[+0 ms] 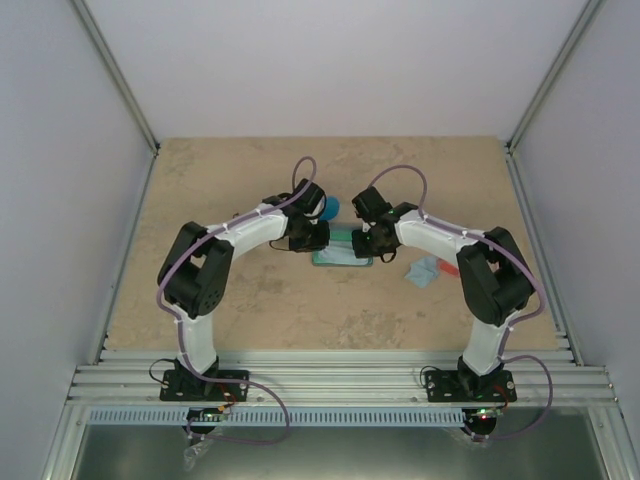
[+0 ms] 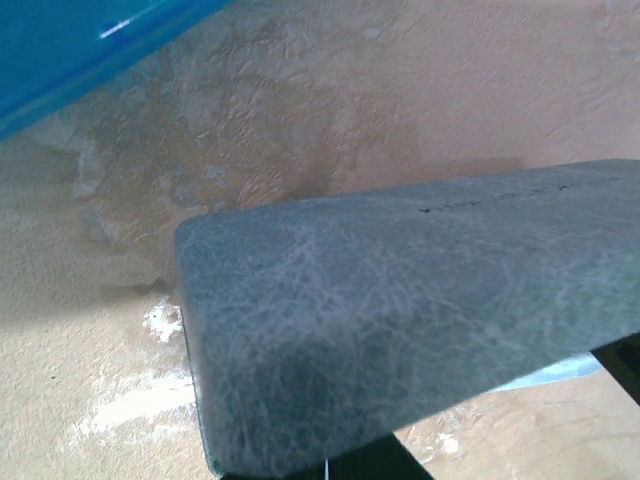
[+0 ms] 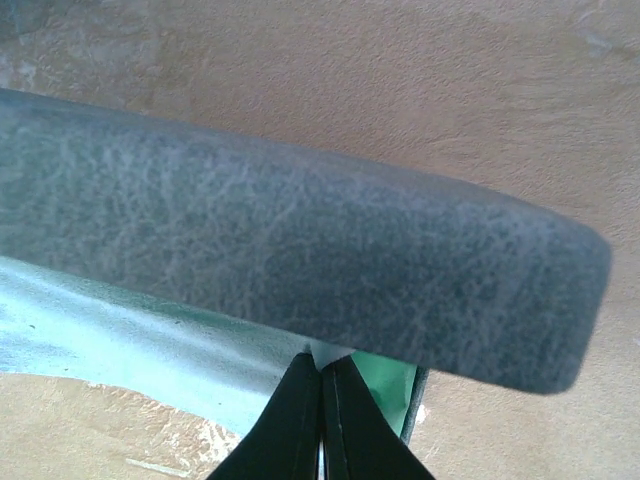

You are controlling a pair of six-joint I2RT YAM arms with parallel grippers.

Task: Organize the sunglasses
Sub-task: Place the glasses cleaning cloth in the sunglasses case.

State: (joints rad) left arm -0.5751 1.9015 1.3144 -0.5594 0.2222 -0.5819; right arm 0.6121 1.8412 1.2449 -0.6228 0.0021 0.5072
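Both arms meet at the grey case (image 1: 342,258) in the middle of the table (image 1: 250,315). The right gripper (image 3: 320,405) has its fingers pressed together at the case's lower edge, against a pale cloth (image 3: 150,350); I cannot tell whether it pinches it. The left gripper (image 1: 321,238) is closed too, at the other end. No sunglasses show clearly, though a reddish thing beside the loose cloth (image 1: 422,273) may be one pair. With nothing gripped firmly, a push could slide the case into the blue case (image 1: 331,208) behind, or trap cloth in the lid.
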